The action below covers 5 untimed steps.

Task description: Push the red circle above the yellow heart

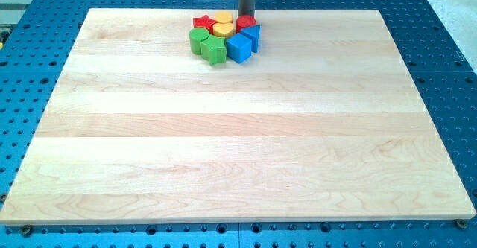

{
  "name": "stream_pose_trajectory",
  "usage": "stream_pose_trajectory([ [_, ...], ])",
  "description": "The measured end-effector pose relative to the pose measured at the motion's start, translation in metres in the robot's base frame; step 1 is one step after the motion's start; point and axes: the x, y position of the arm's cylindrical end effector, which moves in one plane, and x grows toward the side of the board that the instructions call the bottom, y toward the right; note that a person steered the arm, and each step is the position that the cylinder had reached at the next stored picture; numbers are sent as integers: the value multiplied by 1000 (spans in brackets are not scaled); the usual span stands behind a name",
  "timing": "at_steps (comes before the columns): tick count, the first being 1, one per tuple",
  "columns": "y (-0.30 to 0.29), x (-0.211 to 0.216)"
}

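The blocks sit in a tight cluster near the view's top centre of the wooden board [238,129]. The red circle [245,22] lies at the cluster's upper right, just right of the yellow heart [222,30]. My tip [246,16] is low behind the red circle, hidden by it. The rod comes down from the view's top.
A yellow hexagon [223,17] lies above the heart and a red star [201,21] to its left. A green circle [197,39] and another green block [213,50] lie below left. Two blue blocks [238,48] [252,35] lie below the red circle.
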Motion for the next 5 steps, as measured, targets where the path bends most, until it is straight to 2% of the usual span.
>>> stream_pose_trajectory([
  [2,58,3],
  [3,66,31],
  [5,37,27],
])
